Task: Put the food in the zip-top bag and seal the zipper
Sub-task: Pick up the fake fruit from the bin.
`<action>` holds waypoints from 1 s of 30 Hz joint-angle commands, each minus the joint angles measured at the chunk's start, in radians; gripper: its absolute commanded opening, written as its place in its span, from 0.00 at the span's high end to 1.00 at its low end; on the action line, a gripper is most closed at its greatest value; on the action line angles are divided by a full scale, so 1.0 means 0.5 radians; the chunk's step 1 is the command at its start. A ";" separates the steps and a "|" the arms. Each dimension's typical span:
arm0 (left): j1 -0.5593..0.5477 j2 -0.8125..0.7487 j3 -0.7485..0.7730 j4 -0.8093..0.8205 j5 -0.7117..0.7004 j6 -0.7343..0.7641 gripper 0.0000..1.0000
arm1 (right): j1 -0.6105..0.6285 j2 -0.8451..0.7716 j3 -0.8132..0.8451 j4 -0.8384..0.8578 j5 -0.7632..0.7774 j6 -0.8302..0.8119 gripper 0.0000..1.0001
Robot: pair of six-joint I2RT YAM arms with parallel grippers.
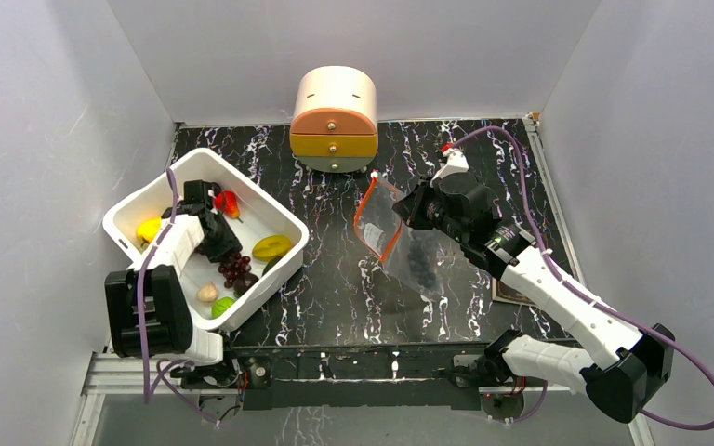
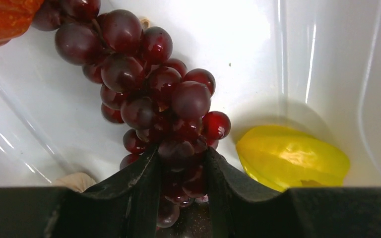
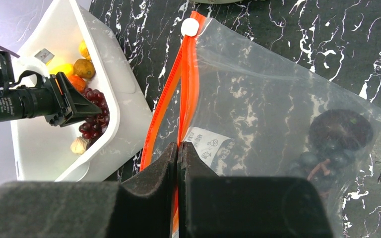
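Left claw [image 2: 181,151]: down inside the white tub [image 1: 260,197] at the left of the counter [image 1: 335,279]. Fingers sit on either side of the lower end of the red grapes [image 2: 154,89], berries filling the gap, so it is gripping the bunch. The bunch lies on the tub floor.

Star fruit [image 2: 292,156], yellow, lies just beside the grapes near the tub wall. An orange piece [image 2: 5,20] is at the bunch's upper end. Also in the tub, seen from the top: a yellow piece [image 1: 149,228], a red piece [image 1: 227,202], a beige piece [image 1: 206,292] and a green piece [image 1: 223,304].

Right claw [image 3: 178,146]: fingers pressed together, pinching the zipper [image 3: 188,84] partway along the bag's rim. It holds the bag [image 3: 258,99] up at mid-counter, well apart from the tub, with the rim side facing the tub. Whether the bag's lower end rests on the counter, cannot tell.

Zipper not sealed: its two orange strips part on the claw's side of the slider [image 3: 190,27], which sits at the far end of the rim. White label [image 3: 208,144] is just beside the claw's fingers.

Dark grapes [image 3: 337,139] are already inside the bag, at the closed end away from the rim.
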 commanded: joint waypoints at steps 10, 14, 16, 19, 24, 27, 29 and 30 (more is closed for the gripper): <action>0.005 -0.369 0.277 -0.260 0.156 0.110 0.86 | -0.002 0.080 0.204 0.119 -0.083 -0.009 1.00; 0.005 -0.451 0.375 -0.290 0.194 0.146 0.86 | -0.004 0.136 0.264 0.131 -0.158 -0.026 1.00; 0.001 -0.485 0.425 -0.303 0.213 0.151 0.86 | -0.004 0.169 0.305 0.142 -0.201 -0.059 1.00; 0.003 -0.524 0.507 -0.328 0.257 0.152 0.86 | -0.004 0.206 0.347 0.165 -0.259 -0.093 1.00; 0.005 -0.608 0.604 -0.318 0.459 0.221 0.86 | -0.003 0.262 0.356 0.208 -0.342 -0.053 1.00; -0.010 -0.620 0.689 -0.338 0.600 0.289 0.86 | -0.002 0.285 0.354 0.227 -0.343 -0.037 1.00; -0.028 -0.611 0.736 -0.342 0.692 0.306 0.86 | -0.004 0.304 0.357 0.236 -0.346 -0.037 1.00; -0.039 -0.611 0.757 -0.338 0.747 0.313 0.86 | -0.003 0.315 0.365 0.234 -0.353 -0.040 1.00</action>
